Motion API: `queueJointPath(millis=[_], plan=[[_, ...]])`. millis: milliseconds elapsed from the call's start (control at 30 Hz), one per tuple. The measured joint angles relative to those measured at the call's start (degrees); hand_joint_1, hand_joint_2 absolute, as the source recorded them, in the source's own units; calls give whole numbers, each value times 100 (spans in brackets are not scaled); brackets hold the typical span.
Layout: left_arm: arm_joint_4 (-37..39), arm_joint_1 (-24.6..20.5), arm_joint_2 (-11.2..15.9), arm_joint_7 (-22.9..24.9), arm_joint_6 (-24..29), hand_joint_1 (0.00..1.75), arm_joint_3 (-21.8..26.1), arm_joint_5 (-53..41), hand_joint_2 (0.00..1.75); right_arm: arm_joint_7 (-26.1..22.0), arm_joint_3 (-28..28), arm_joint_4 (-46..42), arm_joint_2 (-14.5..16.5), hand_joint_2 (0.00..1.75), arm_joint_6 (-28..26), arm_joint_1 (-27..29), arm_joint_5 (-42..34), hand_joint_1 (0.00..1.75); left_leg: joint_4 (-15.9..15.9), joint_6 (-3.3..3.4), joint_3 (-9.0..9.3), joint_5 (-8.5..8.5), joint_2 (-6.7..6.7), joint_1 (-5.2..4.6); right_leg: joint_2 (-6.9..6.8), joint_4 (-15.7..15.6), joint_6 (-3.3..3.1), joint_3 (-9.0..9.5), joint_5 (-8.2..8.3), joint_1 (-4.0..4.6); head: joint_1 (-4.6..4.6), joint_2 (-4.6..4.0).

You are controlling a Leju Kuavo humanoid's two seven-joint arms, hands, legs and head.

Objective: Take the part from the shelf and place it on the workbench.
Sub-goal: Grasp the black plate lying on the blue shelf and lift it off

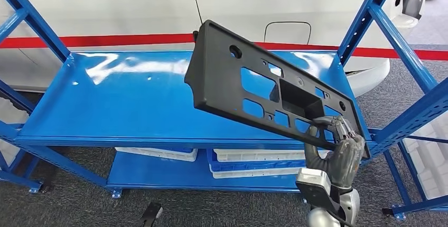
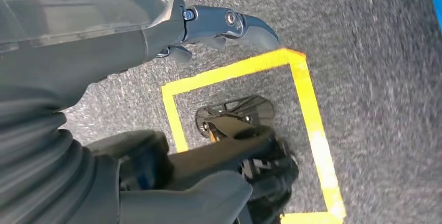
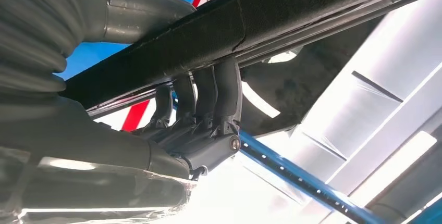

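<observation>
Car (image 1: 132,10): a white body with a red tape strung in front of it stands behind the shelf, a fuel flap outline (image 1: 287,32) on its side.
Shelf (image 1: 132,100): blue steel rack with slanted braces at both ends; its glossy upper deck is bare under the part, and the lower deck carries white trays (image 1: 248,162) with a blue one between them.
Floor (image 2: 375,52): grey carpet, marked with a yellow tape rectangle (image 2: 307,104) in the left wrist view.
Part (image 1: 264,87): a long black plastic panel with rectangular cut-outs and round holes, tilted, its far end high toward the car and its near end low at the shelf's right front. It hangs in the air above the upper deck, clear of it (the blue shows through the openings). In the right wrist view its edge (image 3: 250,21) runs as a dark bar across the fingers.
Right hand (image 1: 338,150): comes up from below at the right and grips the part's lower near edge; the fingers (image 3: 208,94) are wrapped together over that edge, clamped on it.
Left hand (image 2: 224,26): hangs over the carpet, holding nothing; one dark finger is stretched out straight, and how the others lie I cannot tell.
</observation>
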Motion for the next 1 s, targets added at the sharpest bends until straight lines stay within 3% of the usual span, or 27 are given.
queueJointPath(millis=[67,133,233,300,400,467,500,567,633,667,767,800,867,933,967,1000], plan=[[1,99,33,-180,83,0,85,97,175,-247,-38,-65,-63,175,45,129,-325,175,-739,12,379,375,13,24,20,0,4,15,0,-7,-2,0],[1,152,53,-270,145,0,171,177,175,-393,-56,-83,-105,175,82,178,-504,175,-1363,53,692,585,13,11,30,6,36,14,1,22,6,0],[1,214,72,-301,168,0,271,212,175,-465,-64,-85,-149,175,106,203,-595,175,-1503,167,731,635,-9,-41,24,-27,151,3,33,47,14,0],[1,244,74,-312,193,0,314,226,175,-489,-66,-85,-176,175,118,209,-650,175,-1561,278,729,706,-4,-48,13,110,184,-71,-70,46,22,0],[1,272,74,-396,317,0,378,288,175,-586,-64,-69,-220,175,189,202,-854,175,-1593,384,680,780,15,-61,6,1060,105,-469,-593,44,43,0],[1,318,76,-491,375,0,446,336,175,-677,-56,-26,-245,175,240,183,-1027,175,-1588,400,637,811,18,-85,6,1563,124,-630,-792,50,43,0],[1,345,79,-535,389,0,478,361,175,-725,-49,5,-259,175,268,163,-1132,175,-1583,397,620,825,15,-93,5,1486,162,-541,-753,54,44,0],[1,394,86,-601,414,0,540,394,175,-818,-21,70,-287,175,328,99,-1349,175,-1566,376,597,849,5,-100,5,762,238,-78,-514,53,45,0],[1,420,93,-631,451,0,600,426,175,-894,22,123,-306,175,395,20,-1533,175,-1533,333,574,862,-4,-125,8,79,223,288,-326,73,42,0],[1,428,98,-636,466,0,625,440,175,-926,46,144,-314,175,427,-11,-1608,175,-1521,307,564,870,-6,-135,10,-61,190,345,-292,87,38,0],[1,457,117,-638,493,0,707,479,175,-1005,113,202,-344,175,499,-77,-1817,175,-1505,206,527,885,-12,-118,8,-92,71,321,-224,80,36,0],[1,467,125,-640,504,0,729,490,175,-1030,134,219,-352,175,515,-96,-1882,175,-1420,168,486,800,-11,-103,2,-99,22,320,-190,58,28,0],[1,481,140,-653,521,0,750,504,175,-1077,176,254,-369,175,533,-120,-1986,175,-906,97,281,412,-5,-72,-18,-106,-50,304,-137,24,10,0],[1,497,150,-681,524,0,757,506,175,-1110,216,299,-391,175,543,-122,-2051,175,-148,36,4,12,2,-42,-36,-100,-69,258,-105,25,3,0],[1,508,157,-694,524,0,760,507,175,-1117,236,323,-402,175,547,-122,-2074,175,77,16,-62,-62,5,-28,-40,-96,-62,240,-95,25,3,0],[1,520,165,-703,524,0,763,507,175,-1122,252,345,-411,175,551,-122,-2090,175,83,4,-19,-24,8,-15,-42,-91,-55,228,-87,22,2,0]])
